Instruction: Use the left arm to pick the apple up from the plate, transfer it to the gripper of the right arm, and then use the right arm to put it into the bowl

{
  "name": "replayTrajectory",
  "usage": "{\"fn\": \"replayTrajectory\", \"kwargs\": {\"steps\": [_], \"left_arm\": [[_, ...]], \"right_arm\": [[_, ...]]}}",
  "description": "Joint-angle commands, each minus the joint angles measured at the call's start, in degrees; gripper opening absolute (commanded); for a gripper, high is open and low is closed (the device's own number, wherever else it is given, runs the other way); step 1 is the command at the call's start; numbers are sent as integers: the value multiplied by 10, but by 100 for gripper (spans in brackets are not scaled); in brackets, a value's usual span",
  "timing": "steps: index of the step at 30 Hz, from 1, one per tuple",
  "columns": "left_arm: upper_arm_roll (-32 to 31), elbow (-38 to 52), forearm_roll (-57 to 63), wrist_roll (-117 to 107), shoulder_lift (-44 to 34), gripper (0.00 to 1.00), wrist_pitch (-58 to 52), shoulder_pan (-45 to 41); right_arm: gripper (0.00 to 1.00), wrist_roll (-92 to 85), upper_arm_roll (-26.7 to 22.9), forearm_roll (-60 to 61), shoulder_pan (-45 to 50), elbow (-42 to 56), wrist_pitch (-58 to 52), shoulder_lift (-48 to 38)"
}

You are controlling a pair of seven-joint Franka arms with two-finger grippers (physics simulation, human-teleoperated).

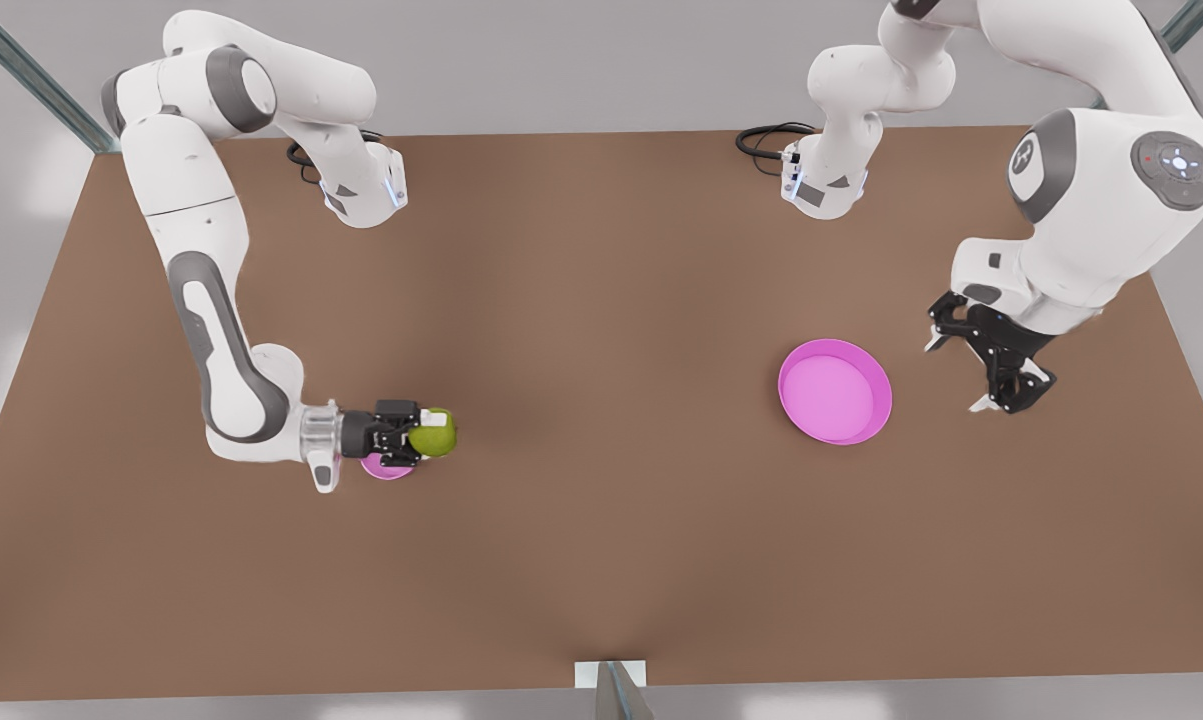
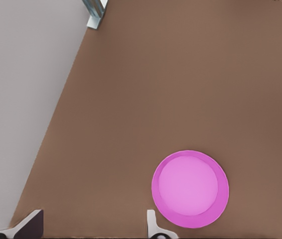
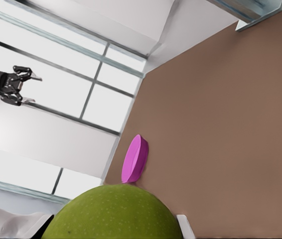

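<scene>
Front view: the brown table (image 1: 601, 280) carries two pink dishes with one Franka arm reaching in from each side. The arm on the front view's left is the right arm. Its wrist lies level and points toward the middle of the table. The right gripper (image 1: 423, 434) is clamped on the yellow-green apple (image 1: 433, 433), with a finger on either side of the fruit. The small pink bowl (image 1: 386, 468) peeks out from under that gripper, mostly covered by the black fingers. It sits toward the table's edge on the front view's left, closer to the near edge than the far one. The apple overlaps the bowl's rim in this view and is not inside the bowl. How high it hangs above the table cannot be told.

The magenta plate (image 1: 834, 390) lies bare toward the edge on the front view's right, well apart from the bowl. Just beside it, on the side nearer that edge, hangs the left gripper (image 1: 956, 375). It points down, its fingers are spread wide, and it holds nothing.

In the left wrist view the plate (image 2: 190, 189) lies flat on the table, and the left gripper (image 2: 90, 226) shows two pale fingertips (image 2: 151, 221) standing far apart with nothing between them.

In the right wrist view the apple (image 3: 113, 214) bulges close to the lens, speckled green, with a white finger pad (image 3: 186, 226) against its side. Farther off across the table the plate (image 3: 134, 158) appears edge-on, and beyond it the left gripper (image 3: 19, 84) is splayed against the windows.
</scene>
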Motion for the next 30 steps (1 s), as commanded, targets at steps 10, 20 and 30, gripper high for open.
{"fn": "replayTrajectory", "kwargs": {"steps": [10,20,30], "left_arm": [[5,38,33,-650,46,100,-92,-5],[6,38,33,-632,46,100,-99,0],[6,38,32,-632,46,100,-99,0]], "right_arm": [[79,126,-28,-172,-49,-1,-13,12],[79,317,-28,-335,-21,34,102,12],[81,386,-28,-390,0,34,135,20]]}}
